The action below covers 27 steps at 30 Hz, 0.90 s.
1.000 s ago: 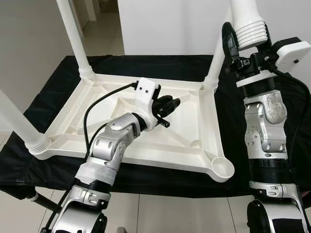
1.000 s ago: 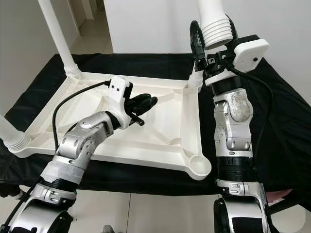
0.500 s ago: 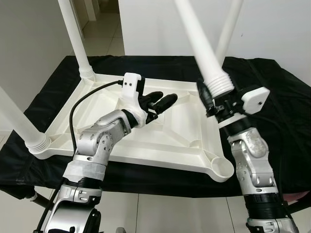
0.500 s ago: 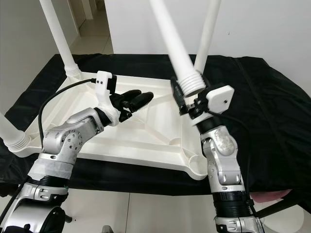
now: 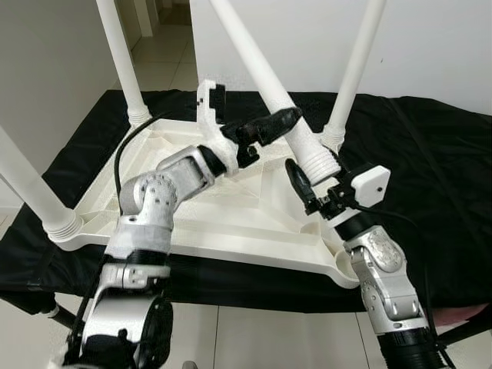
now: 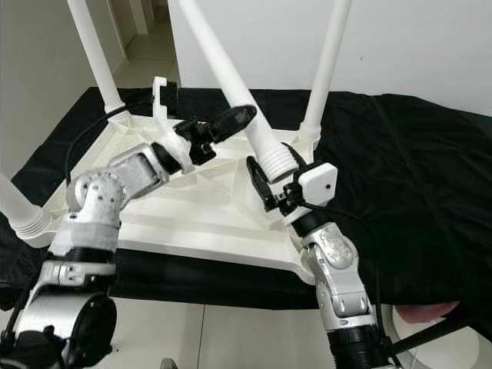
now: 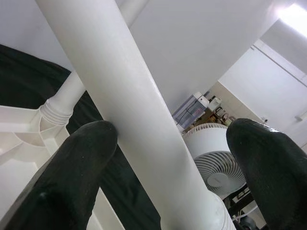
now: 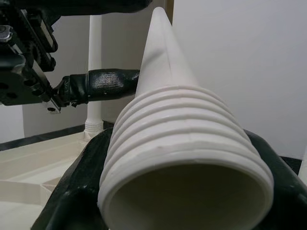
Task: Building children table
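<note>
An upturned white table top (image 5: 192,223) is laid on a black cloth (image 5: 430,177), with three white legs already screwed in: one at the far left corner (image 5: 115,54), one at the near left corner (image 5: 31,192) and one at the far right corner (image 5: 355,69). The socket (image 5: 347,265) at the near right corner is seen unfilled.

A fourth leg (image 5: 265,81) is held tilted above the right half of the table top, its threaded end (image 5: 319,161) lowest and well above the socket. The right gripper (image 5: 307,184) is clamped around that threaded end, a black finger (image 8: 81,191) being seen on each side of the ribbed collar in the right wrist view. The left gripper (image 5: 273,127) is set higher up the shaft with its fingers spread; one fingertip (image 7: 88,153) is pressed against the leg while the other (image 7: 268,158) is held apart from it.
</note>
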Available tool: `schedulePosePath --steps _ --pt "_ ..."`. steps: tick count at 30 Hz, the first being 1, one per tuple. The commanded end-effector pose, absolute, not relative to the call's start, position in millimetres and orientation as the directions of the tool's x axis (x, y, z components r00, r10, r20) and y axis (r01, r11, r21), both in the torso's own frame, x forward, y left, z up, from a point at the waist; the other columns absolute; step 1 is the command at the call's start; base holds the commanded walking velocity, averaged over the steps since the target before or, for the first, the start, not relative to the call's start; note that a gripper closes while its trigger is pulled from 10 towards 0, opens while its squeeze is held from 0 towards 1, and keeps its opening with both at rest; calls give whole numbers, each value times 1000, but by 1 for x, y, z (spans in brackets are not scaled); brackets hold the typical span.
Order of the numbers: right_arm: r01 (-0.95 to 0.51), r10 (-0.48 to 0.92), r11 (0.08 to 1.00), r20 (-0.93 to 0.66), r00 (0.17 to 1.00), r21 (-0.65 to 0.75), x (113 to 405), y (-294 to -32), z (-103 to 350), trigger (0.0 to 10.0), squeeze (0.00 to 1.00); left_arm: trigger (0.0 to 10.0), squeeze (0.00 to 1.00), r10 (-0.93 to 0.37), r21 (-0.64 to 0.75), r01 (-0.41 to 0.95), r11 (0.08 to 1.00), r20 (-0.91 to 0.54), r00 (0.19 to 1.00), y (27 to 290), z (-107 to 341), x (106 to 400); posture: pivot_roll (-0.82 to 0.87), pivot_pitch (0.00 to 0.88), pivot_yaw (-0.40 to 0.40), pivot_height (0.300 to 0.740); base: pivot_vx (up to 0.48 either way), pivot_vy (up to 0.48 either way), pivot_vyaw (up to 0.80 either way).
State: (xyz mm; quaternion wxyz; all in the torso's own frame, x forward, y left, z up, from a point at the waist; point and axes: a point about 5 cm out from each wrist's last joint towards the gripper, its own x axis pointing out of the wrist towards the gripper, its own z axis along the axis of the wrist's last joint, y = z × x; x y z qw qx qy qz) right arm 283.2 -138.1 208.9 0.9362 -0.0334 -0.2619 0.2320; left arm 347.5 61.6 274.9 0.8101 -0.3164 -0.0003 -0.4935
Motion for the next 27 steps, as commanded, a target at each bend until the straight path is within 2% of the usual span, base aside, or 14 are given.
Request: schedulePosePath --steps 1,13,15,17,23,26,27 --pt "-439 480 876 474 738 -202 280 -131 210 10000 0 10000 0 -828 -506 827 246 333 450 59 274 346 10 41 21 740 0 0 0" --pt "-434 502 865 455 735 -254 274 -120 202 10000 0 10000 0 -845 -602 754 262 235 481 52 270 355 -2 41 28 740 0 0 0" --pt "-434 503 864 448 739 -255 272 -118 198 10000 0 10000 0 -834 -607 744 281 228 502 53 271 359 -4 42 30 740 0 0 0" --pt "-432 501 866 418 758 -253 261 -113 179 10000 0 10000 0 -796 -680 669 301 208 569 62 280 375 -4 44 30 740 0 0 0" --pt "-415 485 874 406 775 -253 257 -113 171 10000 0 10000 0 -770 -711 615 341 164 616 70 283 385 -9 46 34 740 0 0 0" --pt "-371 446 894 409 796 -251 257 -118 168 10000 0 10000 0 -721 -722 536 436 76 689 81 280 396 -15 46 42 740 0 0 0" --pt "-371 446 894 409 796 -251 257 -118 168 10000 0 10000 0 -721 -722 536 436 76 689 81 280 396 -15 46 42 740 0 0 0"
